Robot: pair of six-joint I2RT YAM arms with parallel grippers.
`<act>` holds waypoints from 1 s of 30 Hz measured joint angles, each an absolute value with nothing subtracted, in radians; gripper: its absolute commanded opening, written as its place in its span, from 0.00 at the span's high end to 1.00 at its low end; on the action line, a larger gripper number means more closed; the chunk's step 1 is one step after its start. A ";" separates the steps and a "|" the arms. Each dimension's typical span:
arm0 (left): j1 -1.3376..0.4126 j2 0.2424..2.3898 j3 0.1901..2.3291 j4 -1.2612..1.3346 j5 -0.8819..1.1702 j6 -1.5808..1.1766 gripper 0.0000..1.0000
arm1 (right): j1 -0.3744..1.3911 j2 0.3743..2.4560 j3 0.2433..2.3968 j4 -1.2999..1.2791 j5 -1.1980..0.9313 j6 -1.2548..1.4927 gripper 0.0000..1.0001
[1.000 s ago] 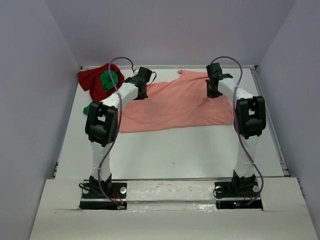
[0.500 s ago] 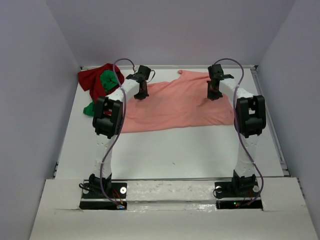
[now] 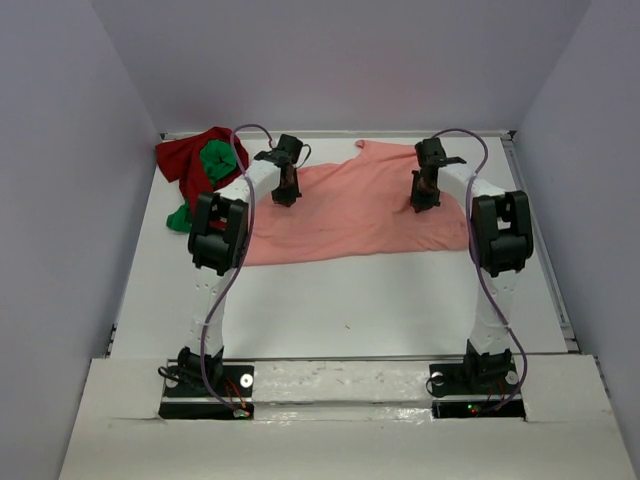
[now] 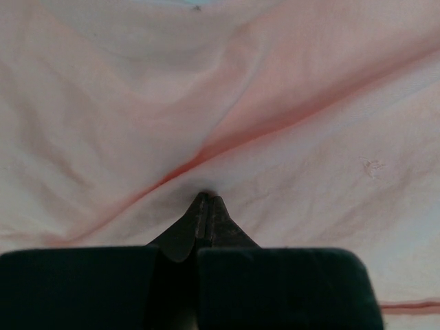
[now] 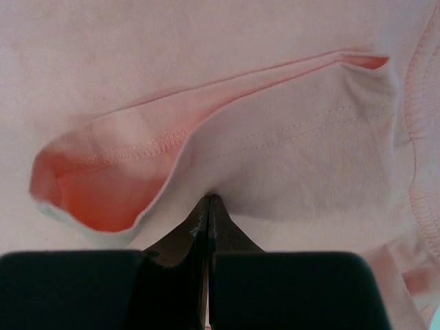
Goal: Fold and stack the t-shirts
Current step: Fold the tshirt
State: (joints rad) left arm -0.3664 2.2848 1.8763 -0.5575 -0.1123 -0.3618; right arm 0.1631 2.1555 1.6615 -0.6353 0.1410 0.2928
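Left hand and right hand both shut and empty, coming down onto the pink shirt well in from its far edge. Soft, light cloth, likely to sag between grips; best held at the hem

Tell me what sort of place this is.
Probably a robot test cell in a lab, not a home. Plain grey walls box in a white table, two black-and-white robot arms stand bolted at its near edge, and a large salmon-pink cloth t-shirt lies spread on it.
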 measured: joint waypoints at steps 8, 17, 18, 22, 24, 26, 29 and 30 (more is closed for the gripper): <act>-0.364 2.292 1.876 -0.569 -0.048 -0.397 1.00 | 0.162 2.096 1.559 -0.579 0.129 0.331 1.00; -0.388 2.207 1.737 -0.539 -0.015 -0.437 1.00 | 0.162 1.979 1.394 -0.569 0.118 0.371 1.00; -0.395 2.192 1.713 -0.537 -0.012 -0.442 1.00 | 0.162 1.966 1.378 -0.576 0.118 0.373 1.00; -0.431 2.106 1.581 -0.516 -0.003 -0.464 1.00 | 0.162 1.917 1.313 -0.578 0.116 0.384 1.00; -0.448 2.060 1.518 -0.518 -0.001 -0.477 1.00 | 0.162 1.884 1.277 -0.583 0.116 0.389 1.00; -0.466 2.004 1.445 -0.502 0.000 -0.491 1.00 | 0.162 1.851 1.248 -0.592 0.116 0.393 1.00; -0.485 1.909 1.339 -0.491 -0.005 -0.515 1.00 | 0.162 1.810 1.206 -0.591 0.116 0.400 1.00; -0.490 1.874 1.305 -0.493 -0.008 -0.524 1.00 | 0.163 1.789 1.184 -0.593 0.116 0.402 1.00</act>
State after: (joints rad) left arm -0.4904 1.8740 1.3052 -0.4927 -0.0082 -0.5236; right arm 0.1635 1.7885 1.1835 -0.5926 0.1158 0.4019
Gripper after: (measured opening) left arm 0.014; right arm 0.009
